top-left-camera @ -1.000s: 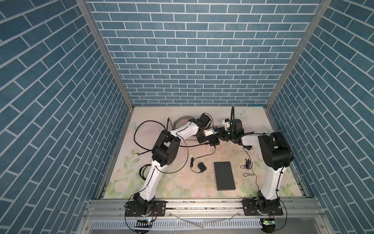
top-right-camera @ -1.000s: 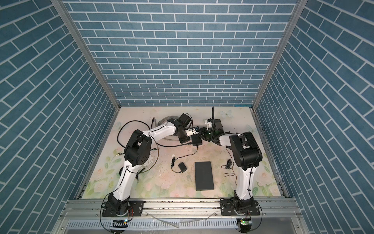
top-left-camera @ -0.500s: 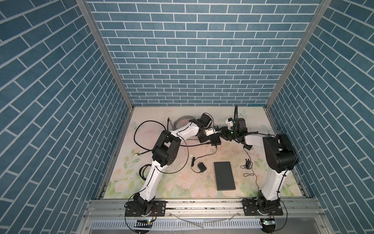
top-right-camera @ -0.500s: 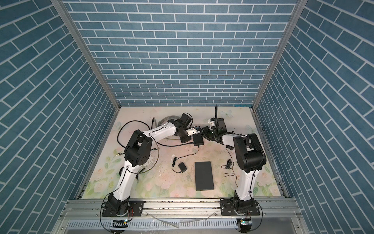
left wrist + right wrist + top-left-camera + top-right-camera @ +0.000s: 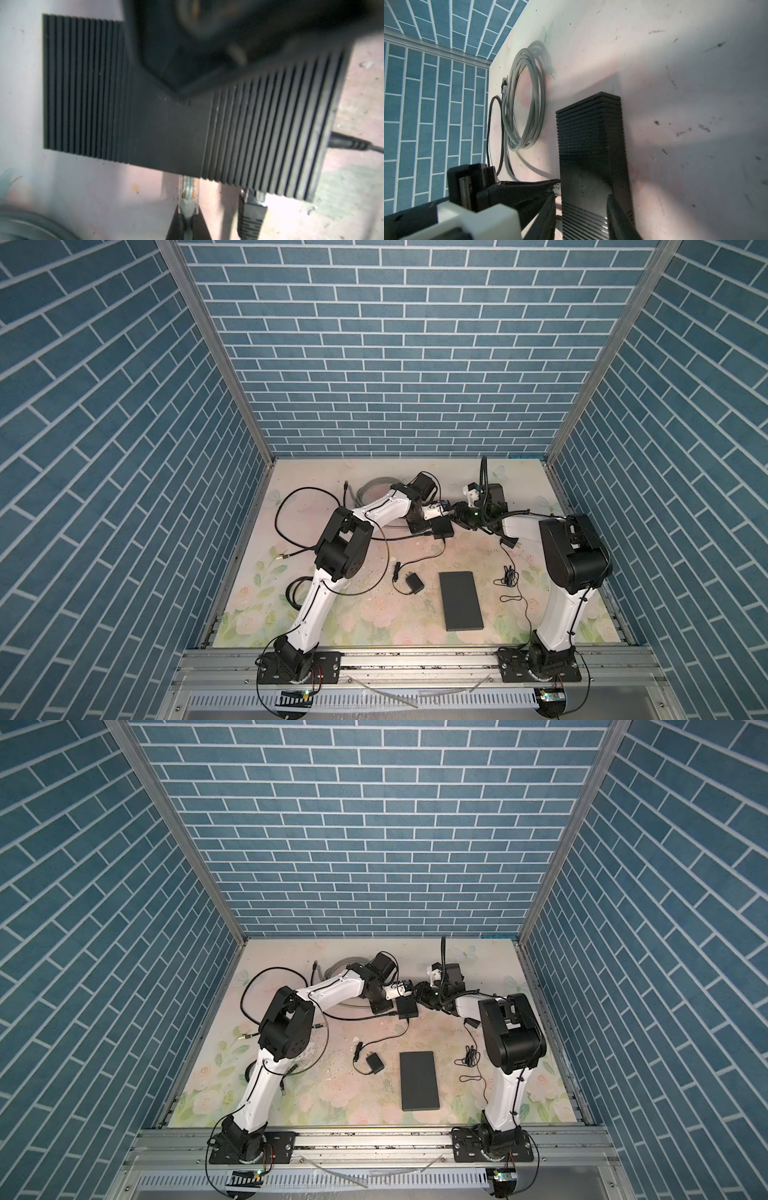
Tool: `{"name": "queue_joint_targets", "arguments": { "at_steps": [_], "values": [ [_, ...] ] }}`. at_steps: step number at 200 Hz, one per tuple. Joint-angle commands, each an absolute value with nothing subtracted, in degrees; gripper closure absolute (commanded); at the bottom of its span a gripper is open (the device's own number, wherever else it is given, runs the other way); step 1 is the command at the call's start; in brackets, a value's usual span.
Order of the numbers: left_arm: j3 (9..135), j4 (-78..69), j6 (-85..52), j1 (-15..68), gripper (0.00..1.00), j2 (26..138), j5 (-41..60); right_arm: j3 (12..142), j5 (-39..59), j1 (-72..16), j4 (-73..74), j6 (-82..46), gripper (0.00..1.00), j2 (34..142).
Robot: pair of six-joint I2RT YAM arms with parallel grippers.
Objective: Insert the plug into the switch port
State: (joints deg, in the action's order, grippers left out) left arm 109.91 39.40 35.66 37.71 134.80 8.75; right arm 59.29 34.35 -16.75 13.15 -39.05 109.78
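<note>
Left gripper [image 5: 188,224] is pinching the plug [image 5: 188,193] at the switch [image 5: 166,124] port; right gripper [image 5: 583,214] is straddling the switch, grip unclear; probably needing a straight push.

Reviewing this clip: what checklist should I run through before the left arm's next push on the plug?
1. Left gripper shut on clear plug: ok.
2. Plug tip meets the switch at its port face: ok.
3. Plug fully seated: not ok, most of its body shows outside.
4. Gap to the black plug alongside: ok.
5. Right gripper bracing the switch: cannot tell.
</note>
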Motion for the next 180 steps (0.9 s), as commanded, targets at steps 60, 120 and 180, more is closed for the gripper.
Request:
{"name": "queue_joint_targets", "arguments": {
  "at_steps": [60, 120, 180],
  "values": [
    [113.74, 43.14, 33.93, 38.14, 1.00, 139.04, 7.08, 60.35, 35.99, -17.00, 11.88, -37.40, 0.58, 113.35],
    [113.68, 42.42, 33.28, 38.32, 1.00, 139.24, 8.00, 61.21, 36.99, -17.15, 11.22, -36.92, 0.58, 115.03],
    [116.30, 45.78, 34.84, 38.66, 1.00, 140.75, 11.87, 61.62, 36.39, -17.14, 9.94, -36.51, 0.58, 114.94]
  ]
}}
